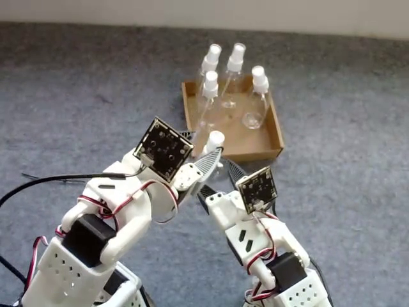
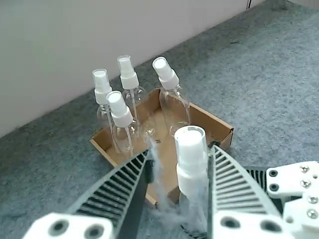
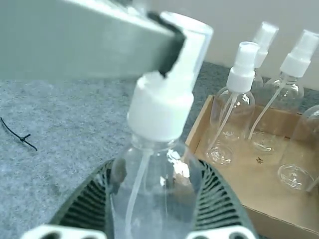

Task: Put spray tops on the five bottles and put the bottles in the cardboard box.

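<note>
Right gripper [image 3: 154,172] clamped on clear plastic bottle [image 3: 149,199], just outside shallow brown cardboard box [image 1: 255,155], arms' side. Left gripper [image 2: 178,151] part-open astride white spray top [image 2: 192,154], one jaw touching. Risk: lopsided squeeze tilts top, cross-threads, twists bottle loose.

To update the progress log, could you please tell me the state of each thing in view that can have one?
Four clear plastic bottles with white spray tops: upright in the box.
Shallow brown cardboard box: open-topped, holding those four.
Fifth clear plastic bottle: upright outside the box, white spray top on its neck.
Right tool: shut on the fifth bottle's body.
Left tool: open, straddling that spray top.
</note>
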`<state>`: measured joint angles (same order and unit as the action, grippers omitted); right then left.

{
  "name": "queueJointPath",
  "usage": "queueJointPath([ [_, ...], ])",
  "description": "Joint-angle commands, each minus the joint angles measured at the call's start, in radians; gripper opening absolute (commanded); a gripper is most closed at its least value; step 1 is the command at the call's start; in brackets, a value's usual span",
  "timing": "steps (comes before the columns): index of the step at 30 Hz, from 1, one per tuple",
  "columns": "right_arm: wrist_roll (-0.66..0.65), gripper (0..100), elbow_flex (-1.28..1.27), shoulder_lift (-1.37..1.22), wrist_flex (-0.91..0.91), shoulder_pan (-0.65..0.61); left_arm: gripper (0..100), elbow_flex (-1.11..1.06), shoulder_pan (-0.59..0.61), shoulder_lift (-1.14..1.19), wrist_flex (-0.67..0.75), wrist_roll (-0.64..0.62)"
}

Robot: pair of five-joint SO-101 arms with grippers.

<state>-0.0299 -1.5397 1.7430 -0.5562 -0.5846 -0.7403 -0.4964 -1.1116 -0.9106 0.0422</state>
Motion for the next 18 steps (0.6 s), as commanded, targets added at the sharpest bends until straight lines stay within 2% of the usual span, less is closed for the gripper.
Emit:
queueJointPath([
  [1, 0.000, 0.4, 0.028, 0.016, 0.002, 0.005, 17, 0.090, 0.016, -0.016, -0.037, 0.012],
  [5, 0.000, 0.4, 0.024, 0.016, -0.004, 0.012, 17, 0.113, 0.044, -0.018, -0.054, 0.014],
  [10, 0.008, 0.4, 0.033, 0.018, 0.007, 0.054, 17, 0.202, 0.205, -0.018, -0.112, 0.015],
  [12, 0.008, 0.4, 0.035, 0.025, 0.094, 0.116, 17, 0.222, 0.285, -0.018, -0.130, 0.015],
  [16, 0.005, 0.4, 0.024, 0.064, 0.400, 0.226, 17, 0.202, 0.446, -0.016, -0.126, 0.009],
  [18, 0.003, 0.4, 0.024, 0.054, 0.470, 0.260, 17, 0.143, 0.495, -0.016, -0.124, 0.009],
])
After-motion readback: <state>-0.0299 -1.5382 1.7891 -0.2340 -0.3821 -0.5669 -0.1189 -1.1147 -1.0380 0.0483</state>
